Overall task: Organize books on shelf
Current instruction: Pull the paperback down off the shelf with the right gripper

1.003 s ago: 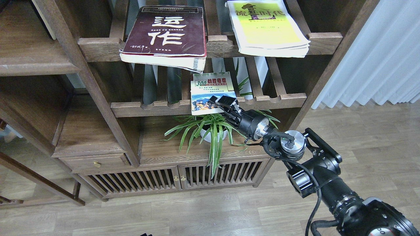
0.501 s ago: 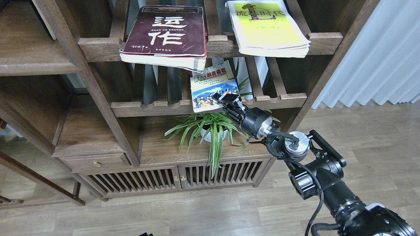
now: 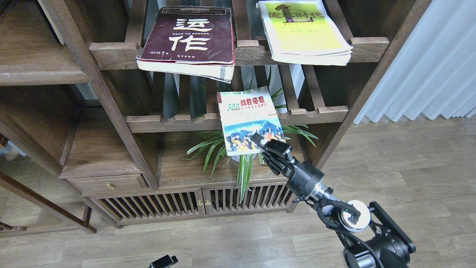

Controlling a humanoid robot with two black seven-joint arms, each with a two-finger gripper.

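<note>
My right gripper (image 3: 267,143) is shut on the near lower corner of the small "300" book (image 3: 246,113). It holds the book flat and face up in front of the lower slatted rack (image 3: 178,122), above the plant. The maroon book (image 3: 189,35) lies on the upper slatted rack (image 3: 111,52), overhanging its front rail. The yellow-green-and-white book (image 3: 303,31) lies to its right on the same rack. A solid dark-brown shelf board (image 3: 33,65) is at the far left. A small black tip of my left gripper (image 3: 163,261) shows at the bottom edge.
A spider plant in a white pot (image 3: 238,152) stands on the solid board (image 3: 186,173) under the held book. Another solid board (image 3: 98,149) lies lower left, above a drawer. Slatted cabinet doors (image 3: 178,206) sit below. A white curtain (image 3: 427,63) hangs at the right.
My right gripper has pulled the "300" book off the lower slatted rack, toward me and slightly upward. The arm has drawn back with it. The left gripper tip has come further into view.
</note>
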